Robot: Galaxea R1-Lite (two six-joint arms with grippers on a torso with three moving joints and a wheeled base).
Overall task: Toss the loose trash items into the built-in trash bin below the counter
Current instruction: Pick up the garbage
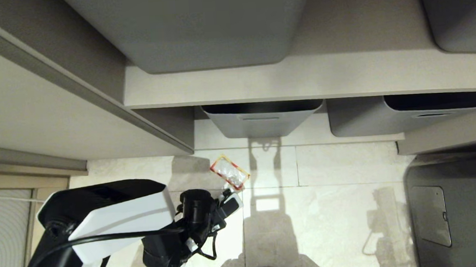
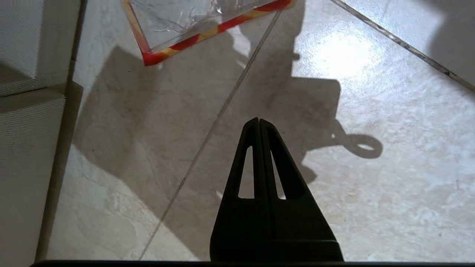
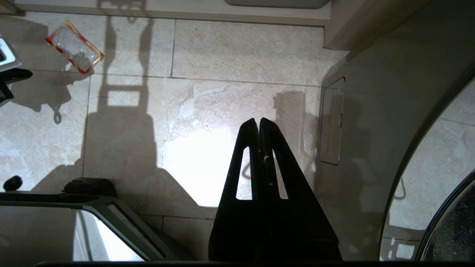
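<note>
**A:** Looking down from the robot's head, what do you see?

**B:** A clear wrapper with red and yellow edges (image 1: 230, 172) lies flat on the pale tile floor (image 1: 330, 194), just in front of a grey tub (image 1: 262, 121) on the bottom shelf. The left gripper (image 1: 231, 201) hangs right beside the wrapper. I can't tell if they touch.

**A:** And from the left wrist?

**B:** The left gripper (image 2: 258, 120) is pinched tight with nothing in it. The wrapper (image 2: 193, 22) sits ahead of its tips, apart from them, next to a line between tiles.

**A:** The right wrist?

**B:** The right gripper (image 3: 258, 119) is squeezed closed too, and holds nothing. It hangs over the floor, well away from the wrapper (image 3: 74, 46). A grey panel with a small flap (image 3: 331, 122) stands just beside it.
</note>
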